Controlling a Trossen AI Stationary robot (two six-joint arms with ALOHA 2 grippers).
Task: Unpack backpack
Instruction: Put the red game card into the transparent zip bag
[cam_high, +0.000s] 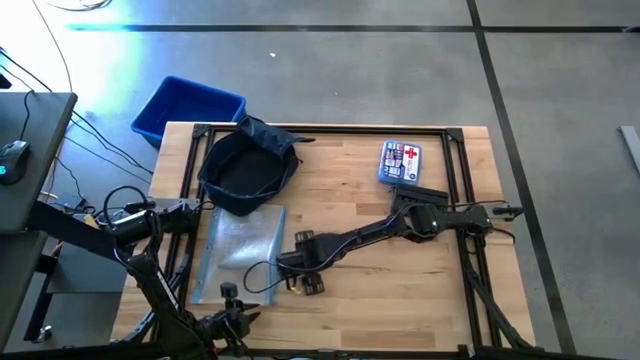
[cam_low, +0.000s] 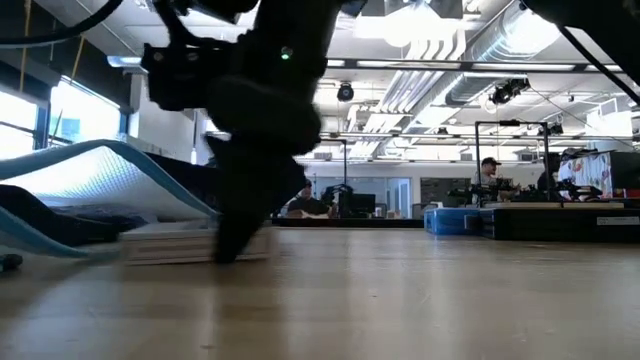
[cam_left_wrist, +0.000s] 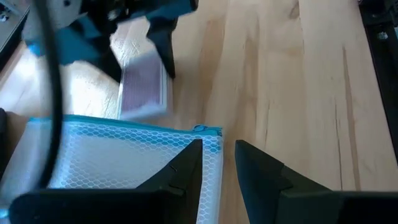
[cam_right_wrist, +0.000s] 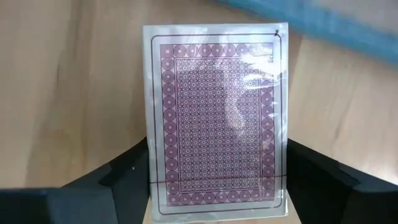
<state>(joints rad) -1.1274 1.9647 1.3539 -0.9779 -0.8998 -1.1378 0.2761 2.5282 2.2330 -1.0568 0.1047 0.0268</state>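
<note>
Right wrist view: card deck (cam_right_wrist: 217, 118) being straddled by spread right gripper (cam_right_wrist: 217, 186) fingers; slippery wrap risking slip. Left gripper (cam_left_wrist: 217, 165) being held slightly parted.

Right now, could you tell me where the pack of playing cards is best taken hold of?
Across its two long edges, from above. The pack of playing cards lies flat on the table, so only its thin sides offer grip. The right gripper already straddles it; the clear zip pouch lies close beside it.
</note>
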